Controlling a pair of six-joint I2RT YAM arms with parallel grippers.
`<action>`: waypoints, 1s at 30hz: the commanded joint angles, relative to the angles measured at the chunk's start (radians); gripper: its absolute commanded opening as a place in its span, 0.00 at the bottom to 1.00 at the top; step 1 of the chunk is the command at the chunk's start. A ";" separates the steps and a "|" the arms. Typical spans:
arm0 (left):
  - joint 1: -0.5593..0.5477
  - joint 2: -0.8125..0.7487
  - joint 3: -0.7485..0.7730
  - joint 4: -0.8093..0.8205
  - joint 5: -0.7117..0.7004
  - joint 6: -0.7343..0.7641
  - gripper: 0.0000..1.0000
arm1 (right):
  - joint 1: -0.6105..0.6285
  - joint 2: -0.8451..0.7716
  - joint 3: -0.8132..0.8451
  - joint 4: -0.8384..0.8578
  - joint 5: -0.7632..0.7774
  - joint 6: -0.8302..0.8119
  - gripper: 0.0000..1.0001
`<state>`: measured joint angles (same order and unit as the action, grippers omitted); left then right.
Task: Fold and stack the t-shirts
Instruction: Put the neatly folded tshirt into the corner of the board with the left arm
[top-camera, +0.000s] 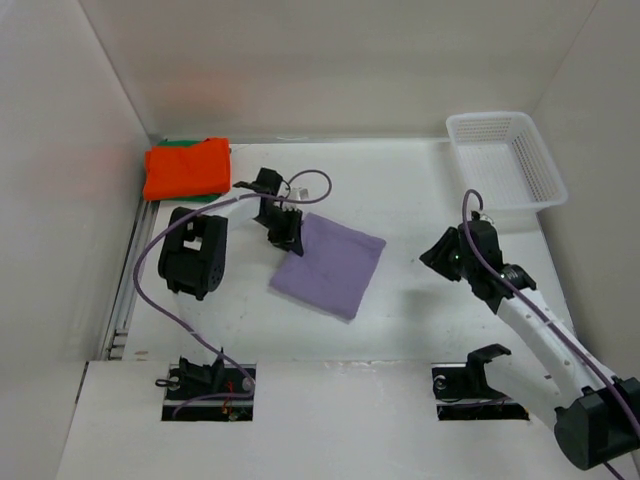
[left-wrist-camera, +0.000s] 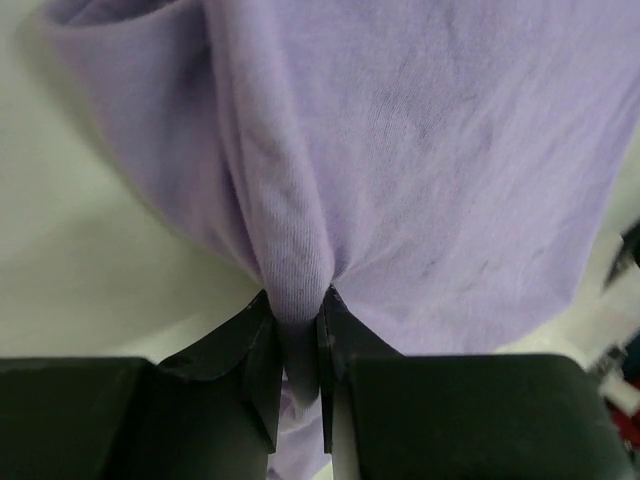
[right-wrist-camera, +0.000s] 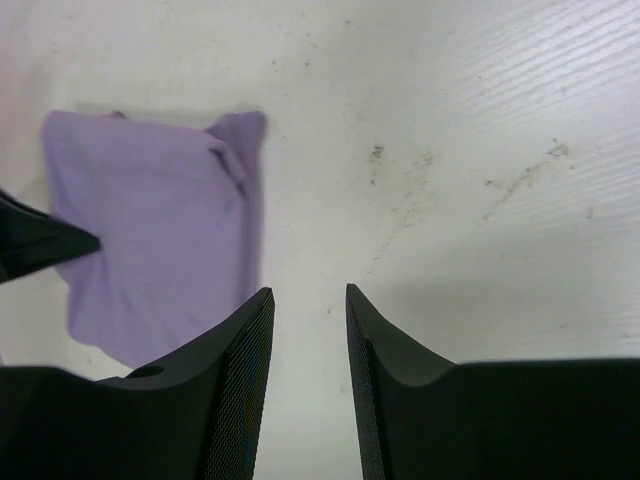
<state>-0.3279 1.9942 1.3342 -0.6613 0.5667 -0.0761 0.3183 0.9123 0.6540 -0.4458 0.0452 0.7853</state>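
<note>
Two arms: left arm (top-camera: 195, 250) bent low, jaws clamped on the lavender shirt (top-camera: 330, 265); right arm (top-camera: 530, 320) hovering aside, jaws apart

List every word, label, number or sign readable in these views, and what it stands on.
None can be read in any view. The folded lavender cloth t-shirt, the bright orange t-shirt lying on the green t-shirt, and the white plastic mesh basket all look plain, with no print or label showing.
</note>
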 joint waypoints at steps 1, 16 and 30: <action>0.085 -0.080 0.109 0.009 -0.198 0.005 0.00 | -0.031 -0.015 -0.008 -0.028 0.005 -0.029 0.40; 0.189 0.149 0.678 0.097 -0.657 0.193 0.00 | -0.029 0.031 0.029 -0.025 0.007 -0.060 0.40; 0.368 0.164 0.841 0.106 -0.663 0.263 0.00 | -0.057 -0.052 -0.037 -0.076 0.005 -0.070 0.40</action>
<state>-0.0177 2.1860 2.0911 -0.6102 -0.0795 0.1474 0.2676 0.8780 0.6212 -0.5133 0.0456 0.7319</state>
